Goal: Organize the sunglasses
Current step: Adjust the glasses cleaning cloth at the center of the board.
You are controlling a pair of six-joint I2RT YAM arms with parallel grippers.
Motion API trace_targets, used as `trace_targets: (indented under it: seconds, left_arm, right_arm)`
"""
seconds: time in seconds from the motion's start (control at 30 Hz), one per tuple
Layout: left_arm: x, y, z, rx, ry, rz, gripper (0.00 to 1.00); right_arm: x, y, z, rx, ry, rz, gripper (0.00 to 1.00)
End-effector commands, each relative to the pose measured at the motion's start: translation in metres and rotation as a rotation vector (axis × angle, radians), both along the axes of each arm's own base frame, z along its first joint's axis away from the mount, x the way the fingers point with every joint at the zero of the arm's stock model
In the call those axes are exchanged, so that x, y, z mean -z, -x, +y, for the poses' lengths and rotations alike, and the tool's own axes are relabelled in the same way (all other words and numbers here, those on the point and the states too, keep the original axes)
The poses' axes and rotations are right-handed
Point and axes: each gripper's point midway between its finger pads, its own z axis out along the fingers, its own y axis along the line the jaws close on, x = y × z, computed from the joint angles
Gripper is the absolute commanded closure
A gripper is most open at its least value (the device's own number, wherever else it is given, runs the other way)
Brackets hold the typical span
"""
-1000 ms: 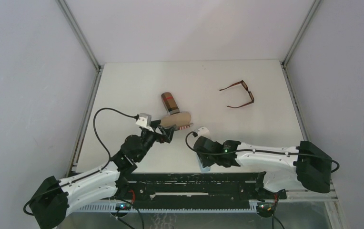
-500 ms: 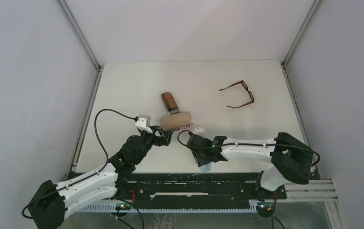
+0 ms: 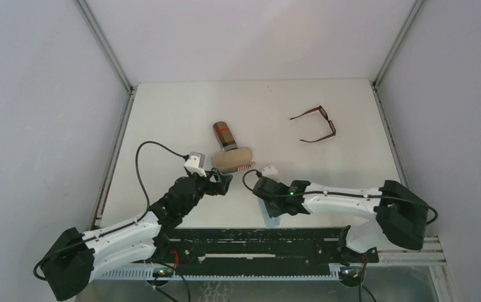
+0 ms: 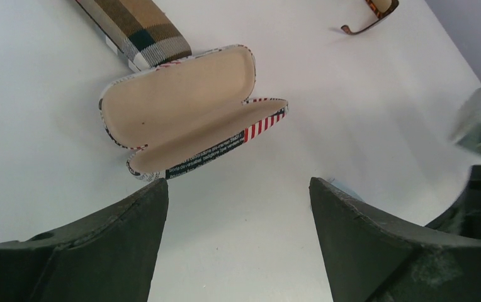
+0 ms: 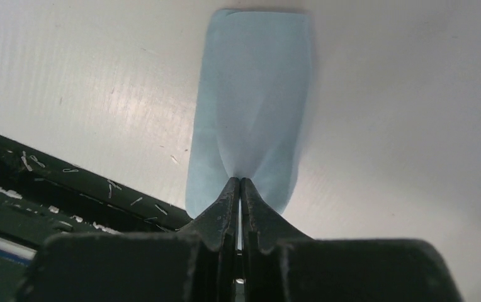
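Bare table (image 3: 276,135) separates the open case (image 3: 233,158) from the sunglasses (image 3: 326,121)

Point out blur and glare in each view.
Top view: sharp, evenly lit, brown sunglasses clear. Left wrist view: open case crisp, right edge smeared. Right wrist view: blue cloth slightly soft, sheen on the table.

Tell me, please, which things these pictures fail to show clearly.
- brown sunglasses: left wrist view, cut off by the top edge; only one end shows.
- plaid case: same view, far end beyond the top edge.
- light blue cloth: top view, mostly under the right arm; right wrist view, near edge behind the shut right gripper.
- lettering on the open flag-print case: left wrist view, too small to read.
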Motion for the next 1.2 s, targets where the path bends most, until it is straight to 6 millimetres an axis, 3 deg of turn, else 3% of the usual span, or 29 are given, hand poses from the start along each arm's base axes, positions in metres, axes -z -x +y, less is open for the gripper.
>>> trace_targets:
  seconds: [0.0, 0.17, 0.47, 0.5, 0.57, 0.67, 0.83, 1.03, 1.17]
  left_arm:
    - [-0.012, -0.004, -0.012, 0.018, 0.063, 0.007, 0.14]
    - [-0.009, -0.005, -0.023, 0.053, 0.051, 0.035, 0.16]
    - [-0.006, -0.004, -0.037, 0.114, 0.035, 0.068, 0.18]
    - [-0.005, -0.004, -0.038, 0.117, 0.033, 0.071, 0.18]
    - [-0.004, -0.004, -0.039, 0.123, 0.026, 0.075, 0.18]
    - [-0.004, -0.003, -0.039, 0.128, 0.018, 0.08, 0.17]
    - [-0.004, -0.004, -0.038, 0.124, 0.006, 0.085, 0.16]
    - [-0.007, -0.003, -0.035, 0.117, 0.004, 0.087, 0.16]
    - [-0.007, 0.0, -0.027, 0.095, -0.001, 0.086, 0.16]
  right_arm:
    - [-0.024, -0.014, -0.007, 0.049, -0.114, -0.084, 1.0]
    - [-0.029, -0.026, -0.028, 0.114, -0.192, -0.088, 1.0]
    - [-0.013, -0.054, -0.079, 0.337, -0.177, -0.07, 1.0]
    - [-0.014, -0.057, -0.085, 0.36, -0.17, -0.08, 0.99]
    - [-0.022, -0.064, -0.091, 0.386, -0.179, -0.113, 0.86]
    - [-0.036, -0.07, -0.089, 0.346, -0.209, -0.168, 0.71]
    - [-0.05, -0.078, -0.077, 0.217, -0.227, -0.197, 0.61]
    - [-0.045, -0.098, -0.055, 0.036, -0.142, -0.127, 0.56]
    - [-0.029, -0.115, -0.046, -0.049, -0.062, -0.089, 0.55]
